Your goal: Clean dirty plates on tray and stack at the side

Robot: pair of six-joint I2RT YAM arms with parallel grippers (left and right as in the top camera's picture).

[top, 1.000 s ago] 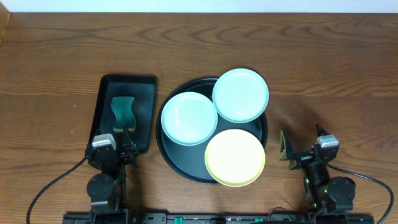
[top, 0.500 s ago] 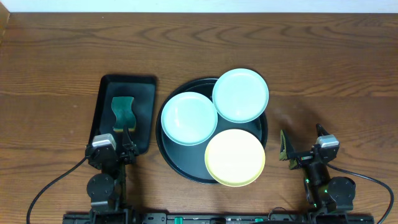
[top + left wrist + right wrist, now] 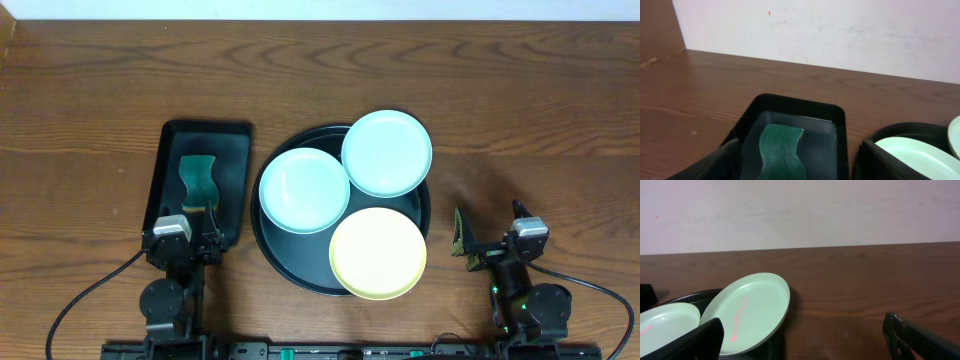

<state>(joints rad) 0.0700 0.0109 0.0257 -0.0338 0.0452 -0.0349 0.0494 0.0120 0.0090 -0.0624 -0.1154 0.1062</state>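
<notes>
Wood-grain table with a pale wall behind it, and all three plates sit on the round black tray (image 3: pixel 285 258) mid-table. The left mint plate (image 3: pixel 304 190) lies flat, the far mint plate (image 3: pixel 387 152) leans over the rim, and the yellow plate (image 3: pixel 378 253) is nearest me. My left gripper (image 3: pixel 799 150) has its jaws wide apart and empty, facing the green sponge (image 3: pixel 781 152) in the rectangular tray (image 3: pixel 790 100), while my right gripper (image 3: pixel 804 322) is also spread with nothing in it, off to the right of the round tray.
</notes>
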